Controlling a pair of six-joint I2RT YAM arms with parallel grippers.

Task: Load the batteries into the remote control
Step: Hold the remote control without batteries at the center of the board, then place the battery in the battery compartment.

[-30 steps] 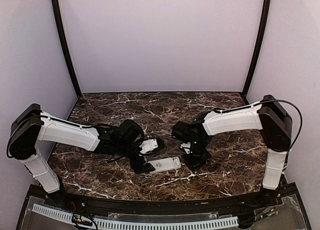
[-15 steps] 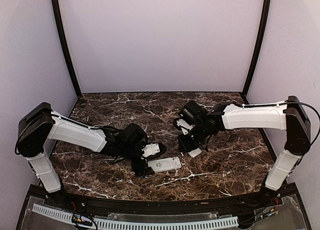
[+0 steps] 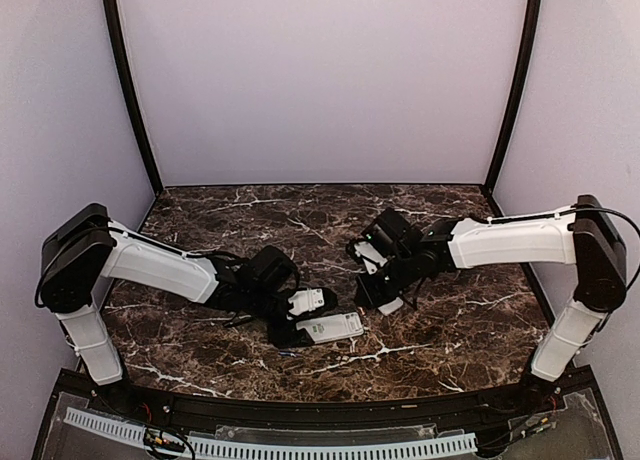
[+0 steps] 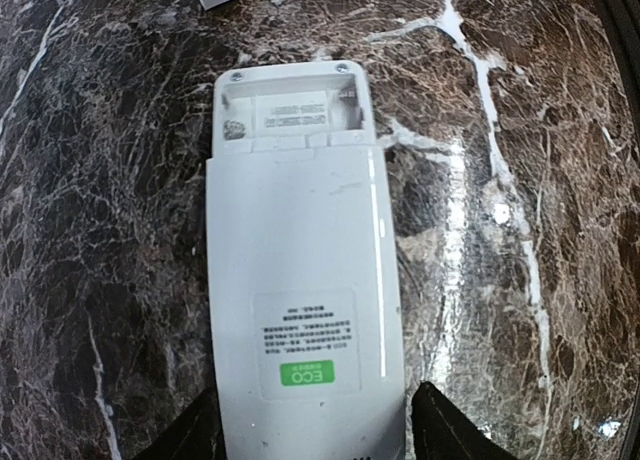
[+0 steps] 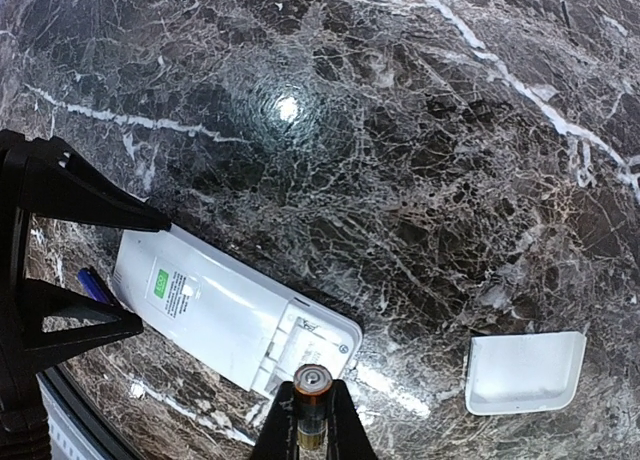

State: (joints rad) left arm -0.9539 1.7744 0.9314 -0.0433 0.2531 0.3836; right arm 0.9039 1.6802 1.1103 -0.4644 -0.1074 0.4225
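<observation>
Looking down at the dark veined marble counter (image 5: 450, 130), the white rectangular plastic remote control (image 4: 300, 230) lies flat on it, back upward, a green label near one end. At the other end the empty battery compartment (image 4: 290, 110) is uncovered. The left gripper (image 4: 312, 420) has its jaws on either side of the labelled end, close against both long edges. Whether they are actually squeezing the casing I cannot tell.

Over to the right gripper (image 5: 311, 438): its jaws are clenched on a small cylindrical battery with a gold band and a metal cap (image 5: 311, 400), held upright between the fingers. From the right wrist view the battery sits just off the open-compartment end of the handset, not touching it.

A small plain white flat plastic cover piece (image 5: 525, 370) rests on the marble to one side, well apart from the remote and with its hollow side up.
</observation>
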